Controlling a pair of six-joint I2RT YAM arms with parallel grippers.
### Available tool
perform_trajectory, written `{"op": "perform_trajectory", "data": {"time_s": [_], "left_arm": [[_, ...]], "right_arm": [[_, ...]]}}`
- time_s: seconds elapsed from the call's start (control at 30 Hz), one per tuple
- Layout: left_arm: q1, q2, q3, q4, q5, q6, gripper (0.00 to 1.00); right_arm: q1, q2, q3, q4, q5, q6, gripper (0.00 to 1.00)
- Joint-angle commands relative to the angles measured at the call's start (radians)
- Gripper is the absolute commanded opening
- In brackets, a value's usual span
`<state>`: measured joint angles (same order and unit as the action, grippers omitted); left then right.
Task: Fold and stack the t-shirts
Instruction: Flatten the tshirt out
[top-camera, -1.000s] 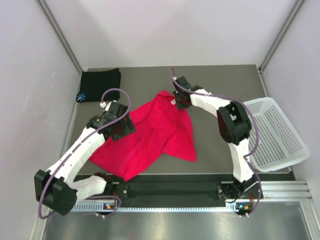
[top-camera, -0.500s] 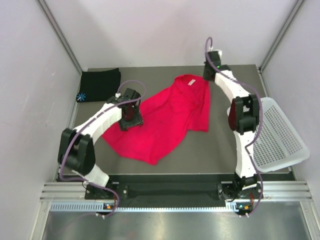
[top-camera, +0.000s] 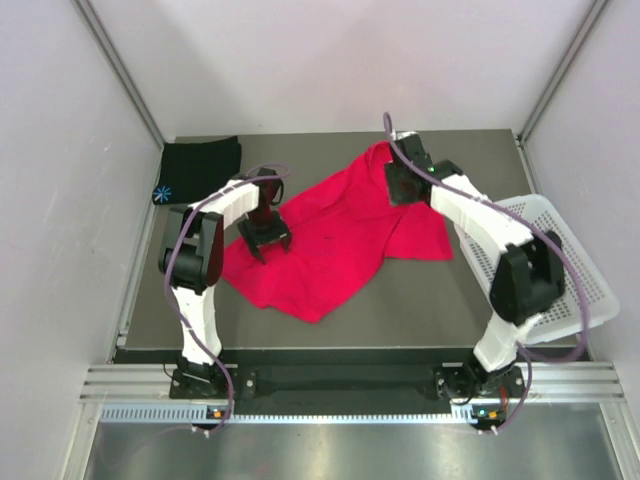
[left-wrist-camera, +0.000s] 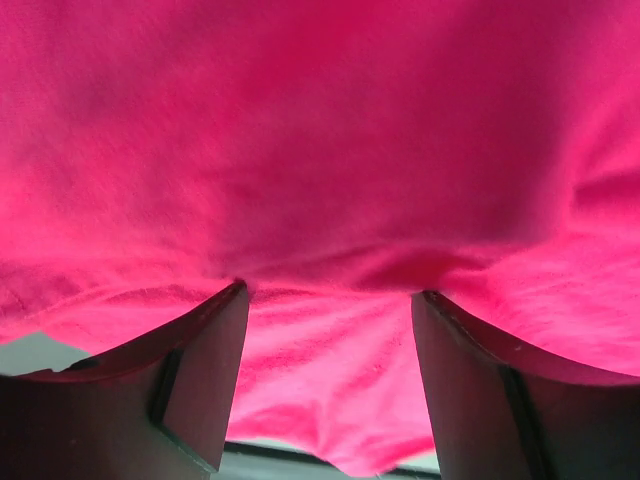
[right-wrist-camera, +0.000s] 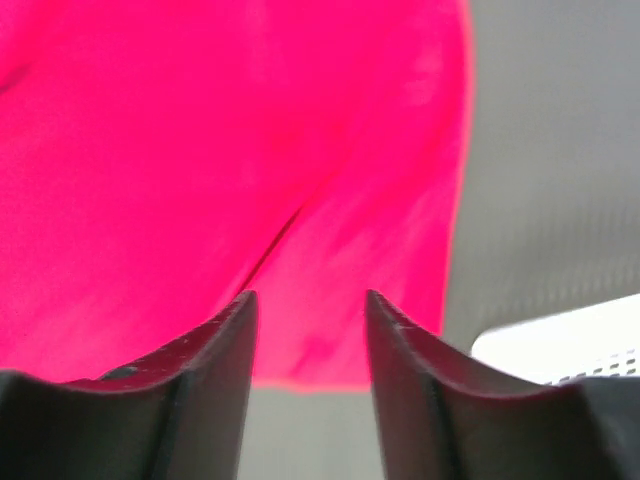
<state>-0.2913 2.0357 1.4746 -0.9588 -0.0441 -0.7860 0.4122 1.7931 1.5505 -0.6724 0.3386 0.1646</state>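
red shirt (top-camera: 335, 245): rumpled, centre frame
black shirt (top-camera: 200, 165): upper left
left gripper (top-camera: 268, 238): fingers wide, over red shirt
right gripper (top-camera: 400, 187): fingers parted, empty

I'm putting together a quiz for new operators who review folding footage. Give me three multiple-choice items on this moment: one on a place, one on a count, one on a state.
1. Where does the black shirt lie?
A. at the far left corner of the table
B. in the middle of the table
C. at the near right corner

2. How many shirts are in view?
A. one
B. two
C. three

3. How does the red shirt lie?
A. folded in a neat square
B. stacked on the black shirt
C. spread out and rumpled

Answers:
1 A: it sits folded by the far left wall.
2 B: only the black one and the red one show.
3 C: its outline is uneven and creased, and it lies apart from the black shirt.
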Motion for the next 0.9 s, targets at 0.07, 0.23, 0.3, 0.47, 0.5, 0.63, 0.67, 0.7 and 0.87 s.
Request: {"op": "perform_trajectory", "data": {"time_s": [0.07,0.23,0.3,0.47,0.5,0.63,0.67,0.7,0.87], "left_arm": [[0.138,0.122,0.105,0.019,-0.147,0.051,0.71],[0.173,0.176,0.344,-0.049,-0.319,0.184,0.71],[0.170,0.156,0.387,-0.084,-0.342,0.203,0.70],[0.098,-0.069,0.279,-0.063,-0.255,0.246,0.64],[0.084,-0.110,0.245,-0.066,-0.246,0.242,0.63],[0.017,-0.398,-0.013,-0.067,-0.221,0.185,0.57],[0.014,-0.461,-0.057,-0.063,-0.215,0.156,0.56],[0.015,-0.527,-0.098,-0.061,-0.203,0.142,0.54],[0.017,-0.986,-0.240,-0.040,-0.226,0.129,0.55]], "right_arm": [[0.014,-0.274,-0.137,-0.053,-0.099,0.006,0.65],[0.014,-0.397,-0.292,-0.045,-0.315,0.035,0.78],[0.016,-0.409,-0.312,-0.050,-0.375,0.038,0.75],[0.101,-0.414,-0.388,0.074,-0.593,0.056,0.71],[0.140,-0.388,-0.391,0.097,-0.619,0.073,0.71],[0.261,-0.292,-0.389,0.281,-0.759,0.211,0.72],[0.281,-0.267,-0.385,0.346,-0.773,0.248,0.73],[0.322,-0.218,-0.383,0.391,-0.785,0.289,0.73],[0.439,-0.091,-0.420,0.704,-0.768,0.616,0.72]]}}
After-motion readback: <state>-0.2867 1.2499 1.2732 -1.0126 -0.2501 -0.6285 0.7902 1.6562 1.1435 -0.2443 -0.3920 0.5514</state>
